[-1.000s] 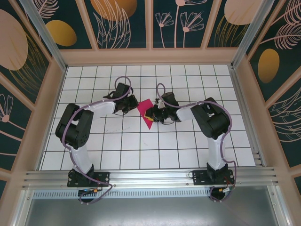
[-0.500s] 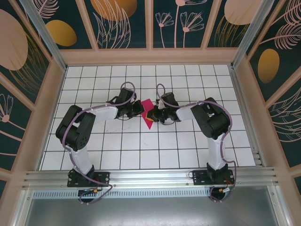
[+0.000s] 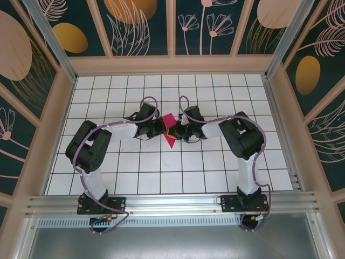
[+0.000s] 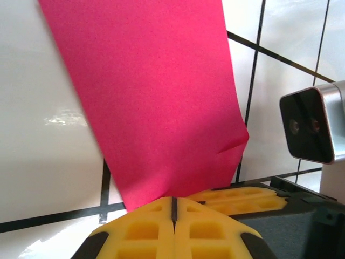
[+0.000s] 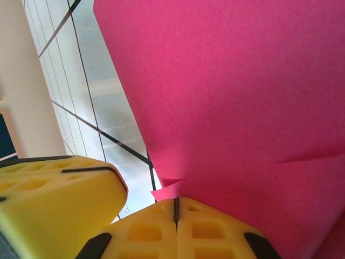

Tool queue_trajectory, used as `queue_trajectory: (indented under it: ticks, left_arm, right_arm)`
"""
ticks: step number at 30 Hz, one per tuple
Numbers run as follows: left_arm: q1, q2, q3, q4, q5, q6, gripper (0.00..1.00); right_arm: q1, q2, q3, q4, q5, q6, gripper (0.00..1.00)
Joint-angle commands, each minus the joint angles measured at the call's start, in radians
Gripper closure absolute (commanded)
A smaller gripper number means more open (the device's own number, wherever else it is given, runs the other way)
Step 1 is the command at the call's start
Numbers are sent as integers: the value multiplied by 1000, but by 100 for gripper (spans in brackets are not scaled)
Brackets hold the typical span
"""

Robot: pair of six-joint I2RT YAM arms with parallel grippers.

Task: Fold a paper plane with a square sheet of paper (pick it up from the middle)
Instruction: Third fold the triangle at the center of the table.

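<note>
The square sheet of paper (image 3: 170,140) is magenta-pink and folded into a pointed shape, its tip toward the near edge, at the middle of the gridded table (image 3: 161,172). My left gripper (image 3: 160,128) meets it from the left and my right gripper (image 3: 173,131) from the right, tips almost touching. In the left wrist view the yellow jaws (image 4: 173,198) are shut, pinching the paper's (image 4: 156,97) lower edge. In the right wrist view the jaws (image 5: 176,199) are shut on the paper's (image 5: 232,97) edge beside a small creased flap.
The right gripper's yellow fingers (image 4: 242,197) and its wrist camera (image 4: 312,127) sit close beside my left jaws. A left finger (image 5: 54,199) crowds the right wrist view. Wooden walls (image 3: 172,65) enclose the white grid on three sides.
The left gripper has moved right up to the paper. Both grippers have closed fully on the paper's edges. The right arm has barely shifted.
</note>
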State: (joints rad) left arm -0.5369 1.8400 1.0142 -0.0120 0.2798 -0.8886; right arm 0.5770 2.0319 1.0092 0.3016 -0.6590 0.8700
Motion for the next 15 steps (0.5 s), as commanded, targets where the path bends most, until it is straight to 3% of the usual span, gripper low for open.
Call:
queue_trajectory:
  ticks: [1, 15]
  left_arm:
    - [-8, 13, -5, -20, -5, -10, 100]
    - [-23, 46, -18, -13, 24, -22, 100]
  right_arm:
    - [1, 34, -9, -95, 63, -11, 100]
    - [3, 42, -4, -104, 68, -6, 100]
